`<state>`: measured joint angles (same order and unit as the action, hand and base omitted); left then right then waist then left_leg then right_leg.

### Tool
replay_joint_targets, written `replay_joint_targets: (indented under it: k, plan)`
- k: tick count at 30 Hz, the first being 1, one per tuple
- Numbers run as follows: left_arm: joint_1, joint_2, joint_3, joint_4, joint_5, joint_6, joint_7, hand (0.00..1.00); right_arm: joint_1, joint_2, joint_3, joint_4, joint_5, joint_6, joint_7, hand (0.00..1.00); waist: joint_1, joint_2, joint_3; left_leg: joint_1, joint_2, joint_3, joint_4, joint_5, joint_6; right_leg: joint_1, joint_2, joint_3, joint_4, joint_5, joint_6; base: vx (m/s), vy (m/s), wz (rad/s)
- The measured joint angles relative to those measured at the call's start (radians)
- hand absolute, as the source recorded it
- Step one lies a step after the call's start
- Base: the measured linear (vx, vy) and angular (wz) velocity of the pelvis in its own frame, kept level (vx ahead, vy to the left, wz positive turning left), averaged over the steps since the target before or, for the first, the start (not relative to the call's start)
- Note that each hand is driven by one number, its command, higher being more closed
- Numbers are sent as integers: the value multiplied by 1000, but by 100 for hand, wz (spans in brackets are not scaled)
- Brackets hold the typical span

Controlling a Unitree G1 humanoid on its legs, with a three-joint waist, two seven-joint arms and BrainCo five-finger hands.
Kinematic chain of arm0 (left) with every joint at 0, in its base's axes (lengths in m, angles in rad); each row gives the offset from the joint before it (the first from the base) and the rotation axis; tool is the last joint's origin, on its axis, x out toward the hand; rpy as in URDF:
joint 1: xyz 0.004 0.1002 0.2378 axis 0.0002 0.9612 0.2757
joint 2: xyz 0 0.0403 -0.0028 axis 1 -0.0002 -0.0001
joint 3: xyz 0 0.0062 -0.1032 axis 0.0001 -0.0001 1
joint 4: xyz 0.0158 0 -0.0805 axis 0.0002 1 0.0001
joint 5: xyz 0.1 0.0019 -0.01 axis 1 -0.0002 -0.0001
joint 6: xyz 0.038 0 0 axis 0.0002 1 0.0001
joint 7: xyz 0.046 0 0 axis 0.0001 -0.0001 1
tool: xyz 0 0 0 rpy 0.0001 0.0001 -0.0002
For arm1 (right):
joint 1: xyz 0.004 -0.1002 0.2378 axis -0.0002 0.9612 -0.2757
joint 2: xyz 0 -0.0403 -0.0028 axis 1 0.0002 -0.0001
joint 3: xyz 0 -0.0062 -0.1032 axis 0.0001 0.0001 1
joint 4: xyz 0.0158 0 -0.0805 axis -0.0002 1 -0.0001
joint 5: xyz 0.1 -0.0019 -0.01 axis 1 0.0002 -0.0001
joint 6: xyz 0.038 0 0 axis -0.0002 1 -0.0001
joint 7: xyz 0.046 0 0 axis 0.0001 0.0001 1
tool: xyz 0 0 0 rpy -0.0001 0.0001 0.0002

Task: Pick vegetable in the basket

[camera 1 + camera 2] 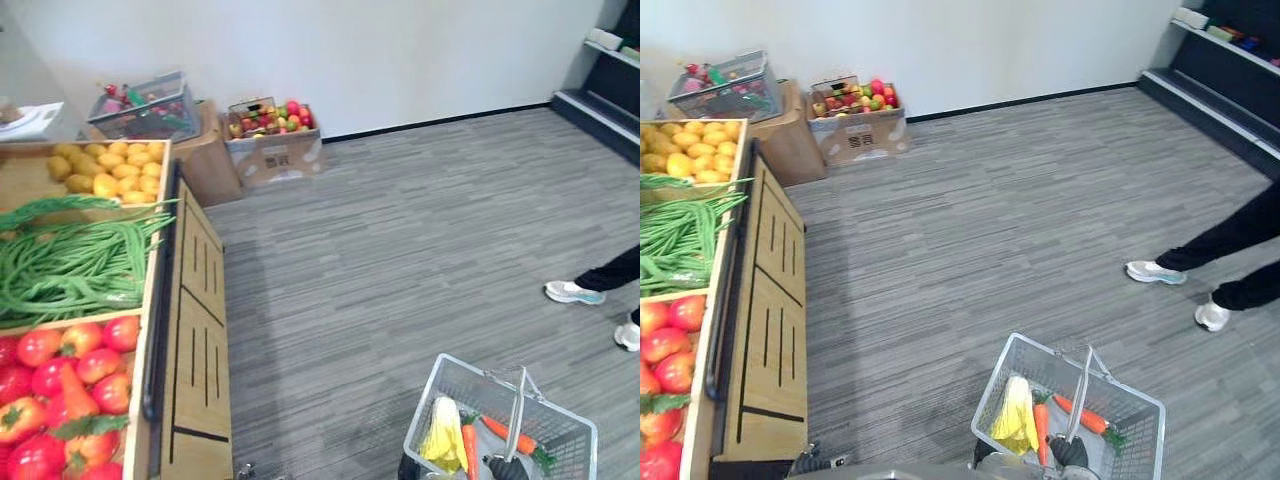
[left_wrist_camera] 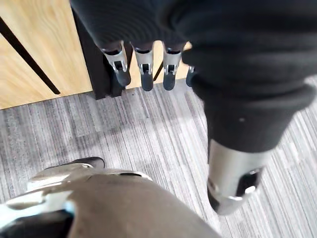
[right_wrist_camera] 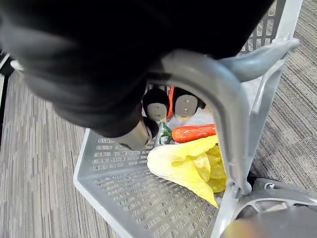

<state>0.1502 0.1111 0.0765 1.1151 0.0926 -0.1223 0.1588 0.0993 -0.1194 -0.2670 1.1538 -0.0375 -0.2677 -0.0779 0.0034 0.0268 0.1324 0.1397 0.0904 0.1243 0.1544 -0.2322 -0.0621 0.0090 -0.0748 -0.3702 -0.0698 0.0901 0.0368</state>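
A grey wire basket (image 1: 447,381) hangs low at my right side, over the carpet. Inside lie a yellow leafy vegetable (image 3: 190,166) and two carrots (image 1: 467,447). My right hand (image 3: 99,64) is shut round the basket's grey handle (image 3: 218,94), with its dark fingertips (image 3: 157,105) curled under the bar. On my left stands a wooden stand (image 1: 195,330) with green beans (image 1: 70,262), tomatoes (image 1: 72,372) with a carrot on top, and yellow produce (image 1: 108,168). My left hand (image 2: 148,25) hangs beside the stand's lower front with its fingers (image 2: 144,67) straight and nothing in it.
A cardboard box of mixed fruit (image 1: 272,140) and a wire basket (image 1: 145,108) on another box stand by the far wall. A person's shoes (image 1: 573,292) and dark trouser leg are at the right. Dark shelves (image 1: 610,70) fill the far right corner.
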Motion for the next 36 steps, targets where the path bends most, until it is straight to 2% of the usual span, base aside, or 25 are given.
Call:
replay_joint_targets:
  k: [3,4,6,9,11,22,29,36]
  plan:
    - [7,2,-14,1,0,1,0,0,-6,-3,-3,-3,17,-8,-3,100,-3,-6,2,6,-30,-30,-29,22,10,-66,-43,27,164,-52,12,-52,85,13]
    - [4,2,-14,1,0,1,0,0,-6,-3,-3,-3,17,-8,-3,100,-3,-9,0,6,-33,-34,-41,22,10,-77,-51,26,177,-55,13,-55,41,17]
    - [0,2,-13,1,0,1,0,0,-6,0,-3,-1,17,-15,-3,100,-3,-11,0,4,-38,-53,-63,20,12,-86,-54,22,174,-50,18,-70,24,9]
    - [4,11,-10,1,0,4,2,0,-11,16,-1,0,15,-26,-3,100,1,-34,7,-2,-41,-55,-68,20,15,-89,-53,28,161,-39,23,-101,-7,-4]
    - [4,13,-2,2,2,5,2,0,-10,21,0,1,17,-27,-3,100,0,-38,5,-13,-39,-55,-65,19,13,-92,-50,36,143,-30,26,-60,-19,-5]
    - [-1,15,0,10,4,16,15,0,3,21,1,12,16,-22,2,100,-1,-31,1,-12,5,-65,-65,7,-9,-38,14,31,33,0,2,40,-25,1]
    - [-6,14,0,21,-16,16,-10,0,1,22,1,33,15,-22,2,100,1,-28,-6,9,-9,-91,-61,8,-9,25,15,8,-34,15,11,67,44,11]
    - [-9,12,9,37,-92,27,-17,0,-2,19,1,38,15,-19,2,100,1,-30,-5,8,-31,-106,-46,9,-8,33,2,11,-38,20,16,16,46,1]
